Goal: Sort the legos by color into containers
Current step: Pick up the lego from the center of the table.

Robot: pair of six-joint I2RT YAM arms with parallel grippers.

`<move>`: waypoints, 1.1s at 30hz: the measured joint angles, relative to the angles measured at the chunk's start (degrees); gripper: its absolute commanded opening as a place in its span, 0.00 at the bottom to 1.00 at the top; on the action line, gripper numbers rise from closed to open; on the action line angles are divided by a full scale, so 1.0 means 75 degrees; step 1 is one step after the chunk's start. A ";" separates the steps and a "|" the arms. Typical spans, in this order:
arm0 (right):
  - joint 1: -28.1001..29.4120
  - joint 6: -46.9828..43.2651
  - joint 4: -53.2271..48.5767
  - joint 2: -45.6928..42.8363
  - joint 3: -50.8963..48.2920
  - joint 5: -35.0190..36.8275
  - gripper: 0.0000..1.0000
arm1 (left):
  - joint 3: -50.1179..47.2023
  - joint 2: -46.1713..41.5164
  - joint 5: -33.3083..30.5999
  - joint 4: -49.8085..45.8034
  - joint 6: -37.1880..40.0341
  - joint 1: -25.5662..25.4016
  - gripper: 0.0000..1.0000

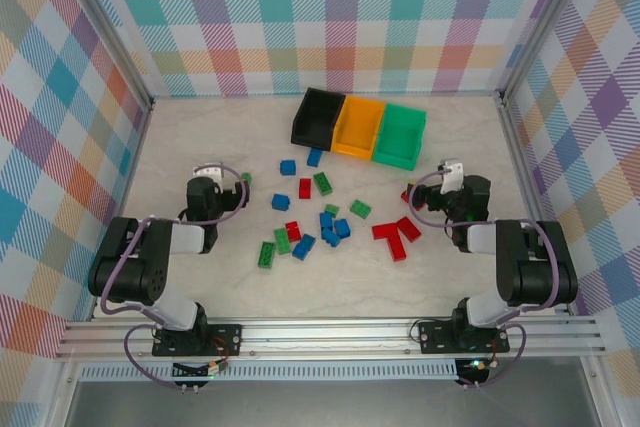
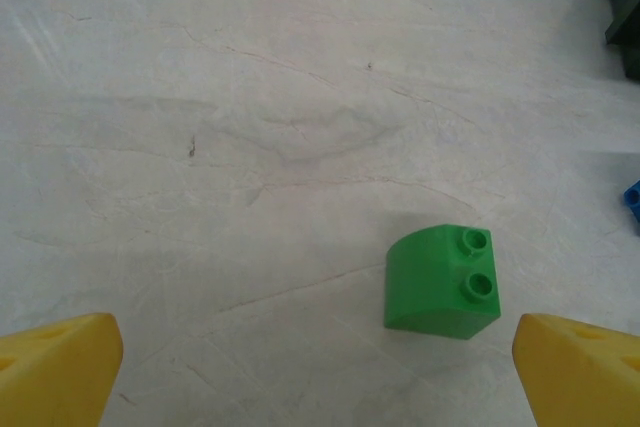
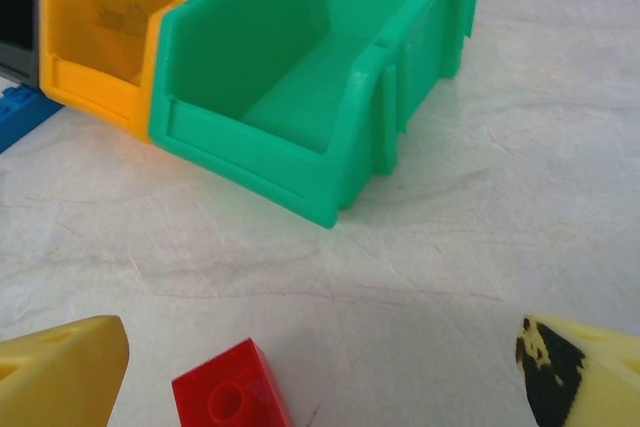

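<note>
Left gripper: we see its yellow fingers spread wide with nothing between them, low over the pale marbled tabletop, on the left side of the scene
Small green plastic brick: curved on top with two studs, it lies flat on the tabletop just ahead of the left gripper, nearer the finger at the right of the wrist view and touching neither finger
Right gripper: we see its yellow fingers wide apart too and gripping nothing, on the right side of the scene
Small red studded plastic brick: it lies on the tabletop between the right gripper's fingers, just beside the one at the left of the wrist view
Plastic bins: three open-topped bins are joined in a row at the far middle of the tabletop, the black bin on the left, the orange bin in the middle and the green bin on the right
Loose bricks: blue, red and green pieces are scattered over the middle of the tabletop, between the two arms and nearer than the bins
Oblong red bricks: we see them lying close together, near the right arm
</note>
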 measured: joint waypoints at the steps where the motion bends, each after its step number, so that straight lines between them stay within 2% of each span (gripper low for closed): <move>1: 0.0000 0.0003 -0.0192 -0.0128 0.0050 0.0026 0.99 | 0.0175 -0.0099 0.0003 -0.0294 0.0003 0.0000 1.00; 10: 0.0000 0.0513 -0.2302 -0.2430 0.0568 0.0309 0.99 | 0.1527 -0.1664 0.0274 -0.2419 -0.0373 0.0000 1.00; 15: 0.0000 0.1789 -0.4313 -0.3220 0.1501 0.0286 0.99 | 0.3611 -0.1801 0.0414 -0.5214 -0.1370 0.0000 1.00; 19: 0.0009 0.2495 -0.5721 -0.3197 0.1973 -0.0568 0.99 | 0.5406 -0.1533 0.0831 -0.7227 -0.1813 0.0017 1.00; 21: 0.0114 0.2669 -0.6406 -0.3077 0.2066 -0.0912 1.00 | 0.5674 -0.1501 0.1163 -0.7819 -0.1923 0.0023 1.00; 23: 0.0440 0.2719 -0.7149 -0.2908 0.2168 -0.0976 0.99 | 0.5651 -0.1498 0.1440 -0.8309 -0.1979 0.0029 1.00; 27: 0.1600 0.2707 -0.8431 -0.2436 0.2530 -0.0804 0.95 | 0.5123 -0.1480 0.1722 -0.8903 -0.2107 0.0029 1.00; 33: 0.2984 0.2503 -0.9702 -0.1093 0.3701 0.0108 0.87 | 0.5103 -0.1262 0.2040 -0.9760 -0.2194 0.0038 1.00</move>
